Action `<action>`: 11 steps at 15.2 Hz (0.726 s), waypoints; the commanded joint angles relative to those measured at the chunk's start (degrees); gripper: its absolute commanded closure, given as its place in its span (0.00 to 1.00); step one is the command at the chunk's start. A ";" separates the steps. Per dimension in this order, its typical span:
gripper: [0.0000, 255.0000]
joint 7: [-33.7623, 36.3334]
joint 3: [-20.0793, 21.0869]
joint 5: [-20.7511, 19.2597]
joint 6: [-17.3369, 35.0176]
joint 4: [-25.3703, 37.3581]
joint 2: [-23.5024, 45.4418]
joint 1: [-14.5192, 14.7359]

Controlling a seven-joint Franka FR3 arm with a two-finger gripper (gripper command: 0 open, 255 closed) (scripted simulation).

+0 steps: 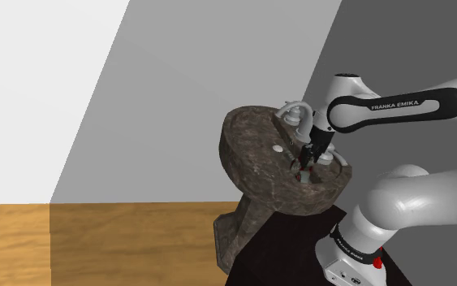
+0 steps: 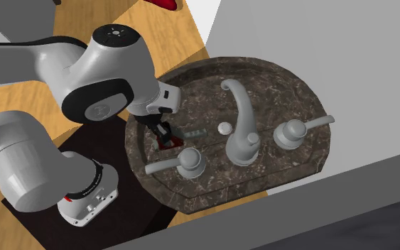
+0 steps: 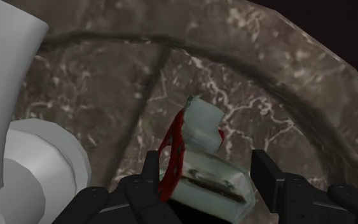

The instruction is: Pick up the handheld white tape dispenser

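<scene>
The tape dispenser (image 3: 206, 175) is a pale whitish body with a red wheel on one side, lying in the bowl of a dark stone sink (image 3: 247, 76). My gripper (image 3: 206, 172) is down over it, one black finger on each side. The finger by the red wheel looks to touch it; the other stands a little off the body. The jaws are open and the dispenser rests on the stone. From the second exterior view the gripper (image 2: 164, 135) reaches into the sink (image 2: 283, 78) with the dispenser (image 2: 191, 133) poking out beyond it. In the shoulder view the gripper (image 1: 308, 158) is low in the sink (image 1: 251, 162).
A grey faucet (image 2: 241, 113) arches over the bowl, with a lever handle (image 2: 191, 162) close to my hand and another (image 2: 294, 131) further off. A round drain plug (image 2: 224, 128) sits by the dispenser. The near handle's base (image 3: 25, 153) is right beside the gripper. A grey wall stands behind the sink.
</scene>
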 commanded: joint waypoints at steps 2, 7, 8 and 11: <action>1.00 0.04 0.09 -0.02 -0.22 -0.25 -0.30 -0.03; 1.00 -0.26 1.02 1.08 -5.43 2.47 -2.84 0.35; 1.00 -0.32 1.19 1.29 -6.42 3.05 -3.26 0.43; 1.00 -0.48 1.72 1.88 -9.28 4.87 -4.32 0.66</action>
